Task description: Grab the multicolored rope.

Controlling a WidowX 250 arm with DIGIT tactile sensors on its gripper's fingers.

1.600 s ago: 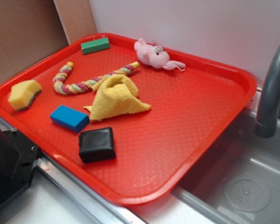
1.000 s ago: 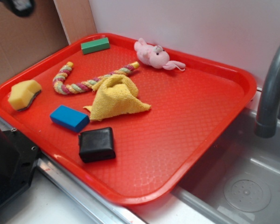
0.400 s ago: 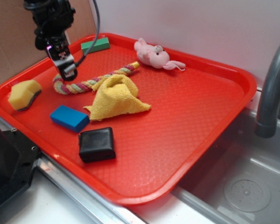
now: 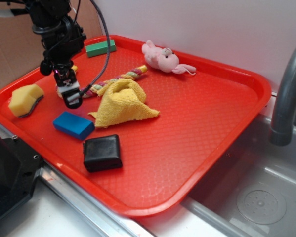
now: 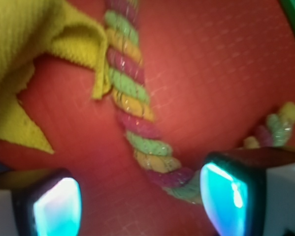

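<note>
The multicolored rope [image 4: 124, 75] lies at the back left of the red tray [image 4: 197, 128]. It is twisted from pink, yellow and green strands, and its curled left part is hidden behind the arm. My gripper [image 4: 71, 98] hangs low over that bend, pointing down. In the wrist view the rope [image 5: 132, 115] runs from the top centre down to the right fingertip [image 5: 226, 196]. The gripper [image 5: 140, 201] is open, with the rope's bend under the right finger, mostly hidden by it. A yellow cloth [image 4: 123, 102] overlaps the rope's middle.
A pink plush bunny [image 4: 162, 58] and a green block [image 4: 101, 47] sit at the tray's back. A yellow sponge [image 4: 25, 98], a blue block [image 4: 73, 124] and a black block [image 4: 102, 152] lie front left. A grey faucet [image 4: 288, 94] and sink [image 4: 256, 197] are right.
The arm came in from the upper left. It has dropped lower and moved slightly toward the front, now covering the rope's curled left part.
</note>
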